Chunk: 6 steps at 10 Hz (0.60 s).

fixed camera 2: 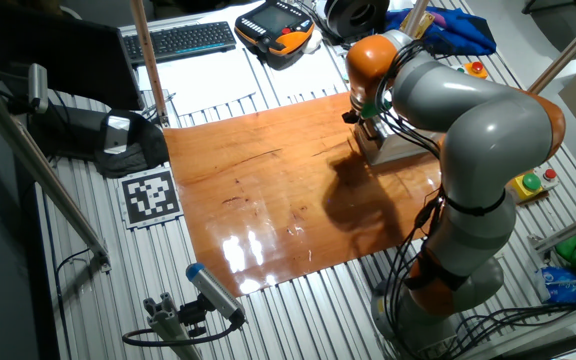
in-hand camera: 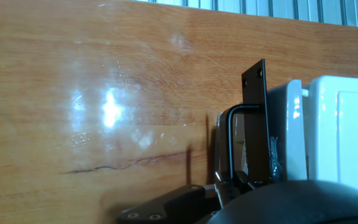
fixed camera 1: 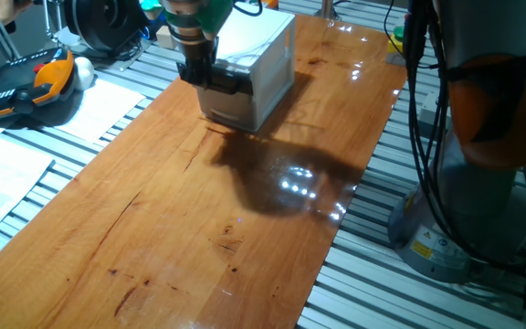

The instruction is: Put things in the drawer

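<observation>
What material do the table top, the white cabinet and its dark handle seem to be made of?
Table top: wood with a glossy varnish; grain lines and lamp reflections show.
White cabinet: probably smooth plastic or painted board; uncertain.
Dark handle: looks like black metal, a thin flat plate with screws.

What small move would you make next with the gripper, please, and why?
Probably pull the handle straight away from the cabinet: the gripper sits at its front, the drawer looks barely open, and a small block shows beside the cabinet.
</observation>
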Each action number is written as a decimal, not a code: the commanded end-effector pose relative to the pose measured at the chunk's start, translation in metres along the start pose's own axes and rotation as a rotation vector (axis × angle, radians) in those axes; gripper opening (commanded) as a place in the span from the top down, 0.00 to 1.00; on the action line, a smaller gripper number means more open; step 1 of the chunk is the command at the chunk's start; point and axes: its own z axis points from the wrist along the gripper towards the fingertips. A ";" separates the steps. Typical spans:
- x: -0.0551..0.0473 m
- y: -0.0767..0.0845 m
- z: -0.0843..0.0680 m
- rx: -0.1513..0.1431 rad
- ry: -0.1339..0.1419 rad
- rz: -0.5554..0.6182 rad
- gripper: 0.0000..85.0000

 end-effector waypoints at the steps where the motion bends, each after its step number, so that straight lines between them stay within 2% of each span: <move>1: 0.000 -0.001 0.000 0.001 0.000 0.000 1.00; 6: 0.001 -0.005 0.001 0.009 -0.008 0.000 1.00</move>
